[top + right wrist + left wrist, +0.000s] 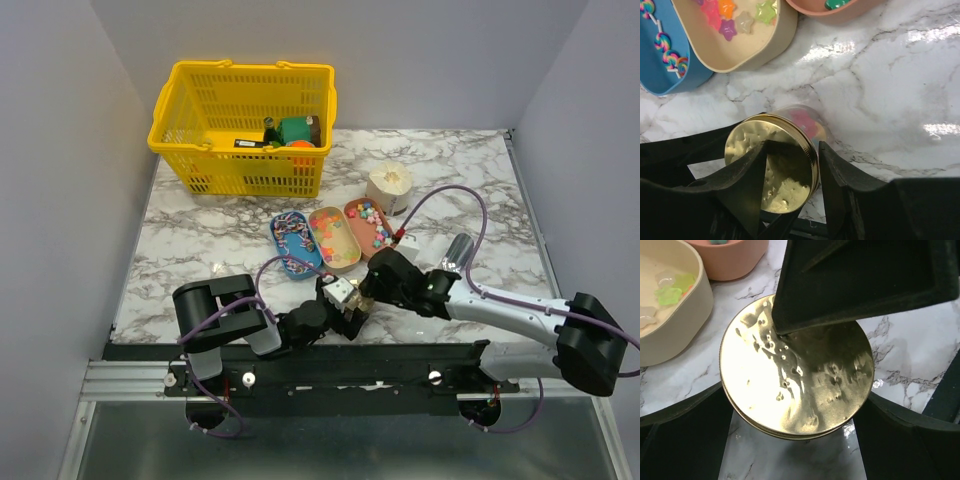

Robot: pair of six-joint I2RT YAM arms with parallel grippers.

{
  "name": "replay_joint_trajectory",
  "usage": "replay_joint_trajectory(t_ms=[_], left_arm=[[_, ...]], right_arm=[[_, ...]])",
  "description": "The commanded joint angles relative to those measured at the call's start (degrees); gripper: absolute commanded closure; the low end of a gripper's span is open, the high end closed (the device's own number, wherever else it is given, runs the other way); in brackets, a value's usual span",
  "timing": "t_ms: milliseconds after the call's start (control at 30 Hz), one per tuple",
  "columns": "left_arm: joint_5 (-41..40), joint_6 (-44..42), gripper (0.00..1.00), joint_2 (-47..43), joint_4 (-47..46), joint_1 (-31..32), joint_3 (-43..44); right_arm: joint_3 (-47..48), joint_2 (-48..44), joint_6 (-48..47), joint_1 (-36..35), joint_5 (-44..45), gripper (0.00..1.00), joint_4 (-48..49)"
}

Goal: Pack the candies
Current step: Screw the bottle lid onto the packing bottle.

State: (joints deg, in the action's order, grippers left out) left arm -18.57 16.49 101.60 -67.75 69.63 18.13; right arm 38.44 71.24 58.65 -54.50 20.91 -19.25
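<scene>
Both pincers at the gold-lidded jar, near edge of the table.
Jar [785,111] stands upright, a few candies [807,125] inside; more sit in the oval trays [342,252] at 12 o'clock from it. My left pincer [340,297] straddles the lid [795,375] rim, fingers spread. My right pincer [792,150] has one finger across the lid face. Can't tell if the right one is clamped.

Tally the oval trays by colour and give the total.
Blue tray: 1
Cream tray: 1
Pink tray: 1
Total: 3
</scene>
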Motion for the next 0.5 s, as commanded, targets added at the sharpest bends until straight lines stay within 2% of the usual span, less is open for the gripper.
replay_joint_trajectory(t_ms=[0,100,233,467], left_arm=[[0.7,0.5,0.01,-0.2,-4.8,0.6,1.1],[1.1,0.5,0.04,0.7,-5.0,0.6,1.5],[2.4,0.6,0.16,2.5,-4.9,0.6,2.3],[3.3,0.8,0.21,4.5,-6.1,0.5,2.8]], right_arm=[[-2.1,0.1,-1.6,-0.6,0.6,0.48,-20.2],[-1.3,-1.3,-1.3,-0.6,1.2,0.48,-21.7],[-0.9,-2.8,-1.2,-0.7,1.9,0.48,-23.0],[-0.7,-5.9,-0.4,-0.6,3.3,0.49,-25.0]])
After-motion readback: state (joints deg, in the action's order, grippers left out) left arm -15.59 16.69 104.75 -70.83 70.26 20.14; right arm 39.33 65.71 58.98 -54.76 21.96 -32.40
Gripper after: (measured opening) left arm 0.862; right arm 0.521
